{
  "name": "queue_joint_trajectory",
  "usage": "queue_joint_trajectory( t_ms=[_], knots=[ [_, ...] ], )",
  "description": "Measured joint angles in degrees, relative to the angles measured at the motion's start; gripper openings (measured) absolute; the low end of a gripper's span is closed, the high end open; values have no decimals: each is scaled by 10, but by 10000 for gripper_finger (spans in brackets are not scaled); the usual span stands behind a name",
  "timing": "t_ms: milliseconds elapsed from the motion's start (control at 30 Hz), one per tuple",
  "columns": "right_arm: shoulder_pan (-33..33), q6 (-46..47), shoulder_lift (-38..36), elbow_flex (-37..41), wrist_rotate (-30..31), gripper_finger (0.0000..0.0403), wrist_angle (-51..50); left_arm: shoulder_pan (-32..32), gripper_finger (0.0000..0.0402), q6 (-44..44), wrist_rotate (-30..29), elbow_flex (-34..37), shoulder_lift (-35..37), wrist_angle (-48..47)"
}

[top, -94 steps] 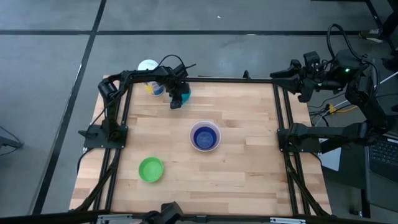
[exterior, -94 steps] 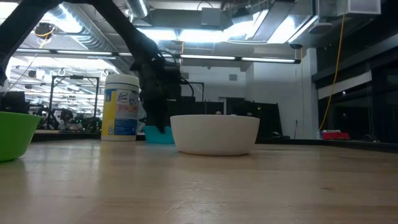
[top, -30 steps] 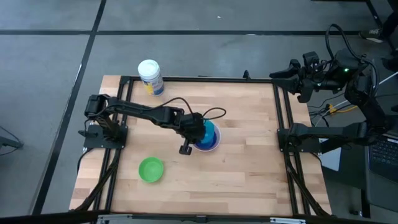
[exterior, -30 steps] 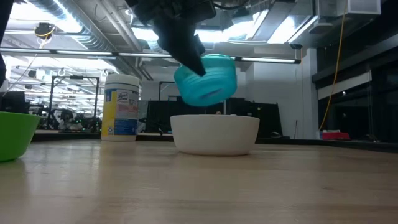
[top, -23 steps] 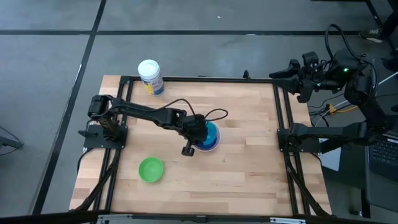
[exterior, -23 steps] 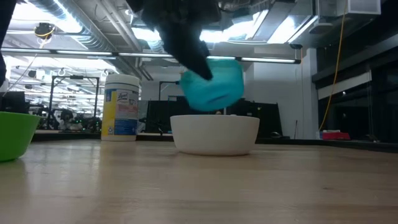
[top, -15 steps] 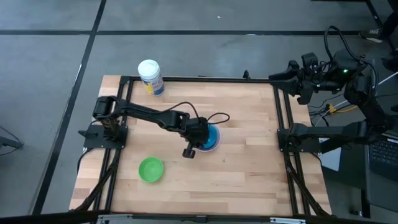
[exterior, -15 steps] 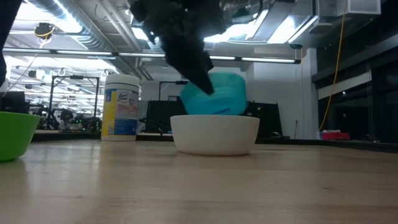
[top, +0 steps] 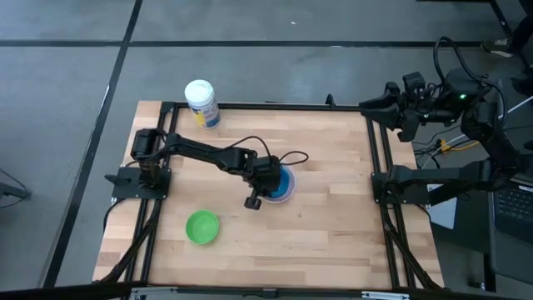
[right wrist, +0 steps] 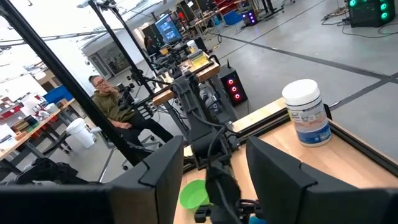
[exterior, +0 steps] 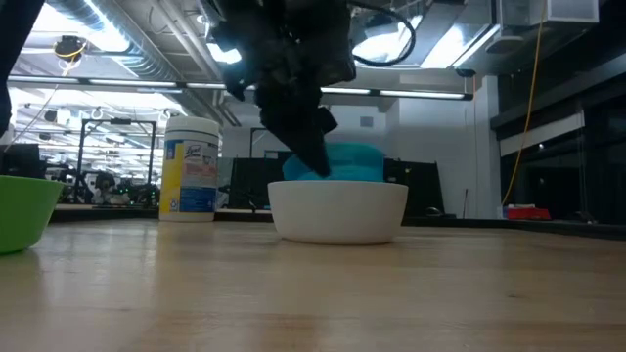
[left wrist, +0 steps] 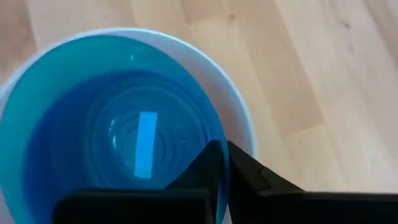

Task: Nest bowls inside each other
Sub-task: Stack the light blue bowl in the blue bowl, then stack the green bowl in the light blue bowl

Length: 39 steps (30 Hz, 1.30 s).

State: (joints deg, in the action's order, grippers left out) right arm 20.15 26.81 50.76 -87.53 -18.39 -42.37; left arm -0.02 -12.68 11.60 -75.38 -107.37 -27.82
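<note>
The white bowl [exterior: 337,212] stands on its base in the middle of the table. The teal bowl [exterior: 344,162] is held partly inside it, mouth up, its top showing above the white rim [left wrist: 240,113]. Its inside looks deep blue in the left wrist view. My left gripper [top: 265,185] is shut on the teal bowl at its left side. The green bowl [top: 202,227] stands alone near the front left. My right gripper [right wrist: 214,155] hangs open, high over the table's far right corner [top: 372,103], with nothing in it. My left gripper pinches the teal bowl's wall at the rim [left wrist: 222,148], one finger [left wrist: 205,168] inside the bowl and one [left wrist: 252,174] outside. The fingers slant down from the table's left. The bowl is upright, its lower part inside the white bowl; whether it rests there is hidden.
A white-lidded jar [top: 201,103] with a blue and yellow label stands at the table's far left corner. Black frame rails [top: 379,158] run along the table's sides. Bare wood lies right of the white bowl. A person [right wrist: 109,102] sits beyond the table.
My left gripper has moved well toward the front and slightly up with the teal bowl. The bowl was held low near the jar; now it stands upright with its lower part sunk inside the white bowl.
</note>
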Motion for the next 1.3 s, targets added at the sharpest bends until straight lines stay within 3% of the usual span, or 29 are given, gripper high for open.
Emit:
queue_joint_trajectory(
  t_ms=[333,500,767,1033,1167,1300],
  knots=[
    [-16,5,2,0,0,178,4,14,80,-22,37,0,-2,-5],
    [-23,9,5,0,0,178,4,12,111,-2,66,-40,0,-16],
    [-58,-11,16,0,1,178,4,25,115,32,35,-52,59,-61],
    [-94,-33,11,0,16,178,5,42,99,125,14,137,262,-84],
    [-98,-33,-7,0,27,178,7,13,95,190,21,216,370,-101],
    [-98,-33,-30,0,39,178,14,-38,99,247,23,271,428,-133]
  ],
)
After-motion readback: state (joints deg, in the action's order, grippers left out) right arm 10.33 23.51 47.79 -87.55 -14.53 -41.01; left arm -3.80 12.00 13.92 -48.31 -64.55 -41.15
